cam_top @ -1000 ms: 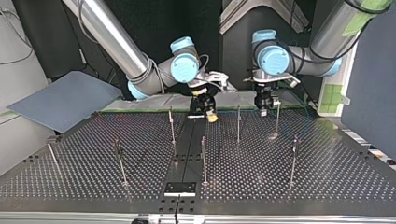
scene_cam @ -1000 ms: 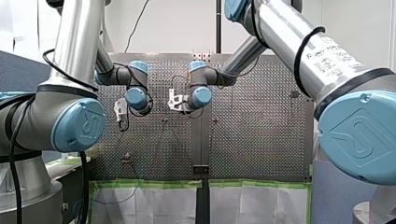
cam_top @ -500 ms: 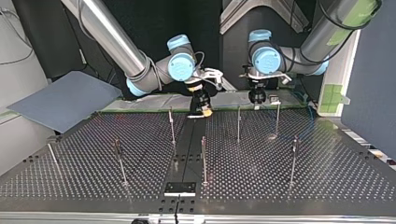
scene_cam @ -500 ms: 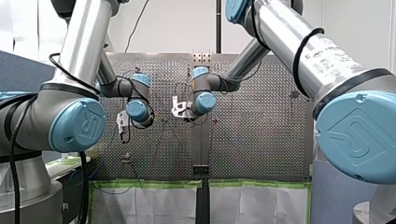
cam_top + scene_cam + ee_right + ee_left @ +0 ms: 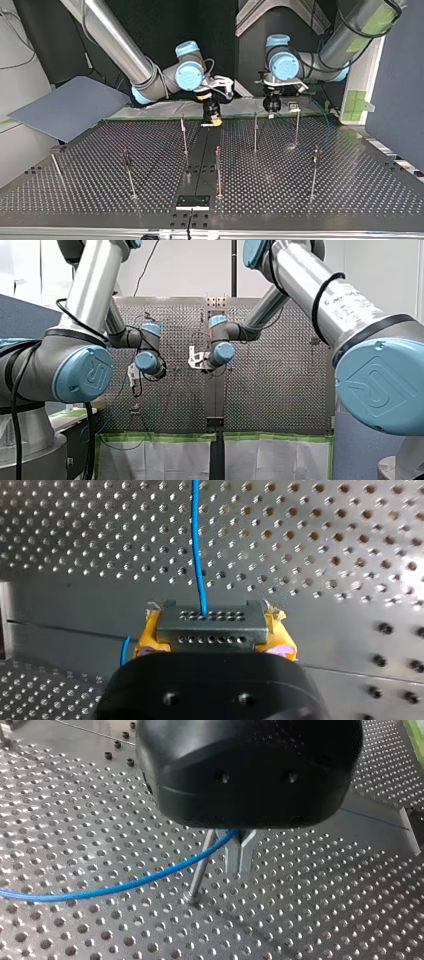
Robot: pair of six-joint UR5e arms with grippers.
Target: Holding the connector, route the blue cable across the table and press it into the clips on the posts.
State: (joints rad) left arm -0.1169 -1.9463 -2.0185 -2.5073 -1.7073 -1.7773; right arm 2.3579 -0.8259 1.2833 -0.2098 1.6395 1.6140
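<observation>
The flat grey metal connector with its rows of pinholes sits clamped between the yellow pads of my right gripper, low over the perforated metal table. The thin blue cable runs straight out ahead of the connector, ready for routing. Well away from the connector, my left gripper pinches its metal fingers together on that cable beside a thin steel post, likely to steer it. A label on my right arm is too blurred to read.
</observation>
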